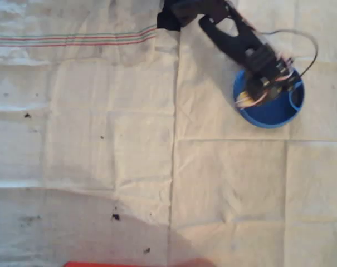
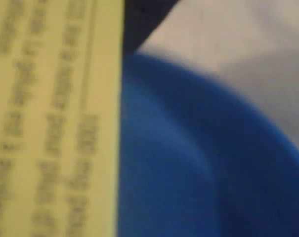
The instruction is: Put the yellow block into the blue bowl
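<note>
yellow block (image 2: 55,118) over blue bowl (image 1: 274,114) interior, gripped by pincer (image 1: 252,94).

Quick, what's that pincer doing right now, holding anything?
Pincer: over the blue bowl, apparently holding the yellow block; its fingers are too blurred to confirm the grip.

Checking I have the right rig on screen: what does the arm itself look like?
In the overhead view the arm is black, with angular link plates and a dark base at the top edge. A thin dark cable loops out beside the wrist. Near the gripper, blurred pink and white parts show.
</note>
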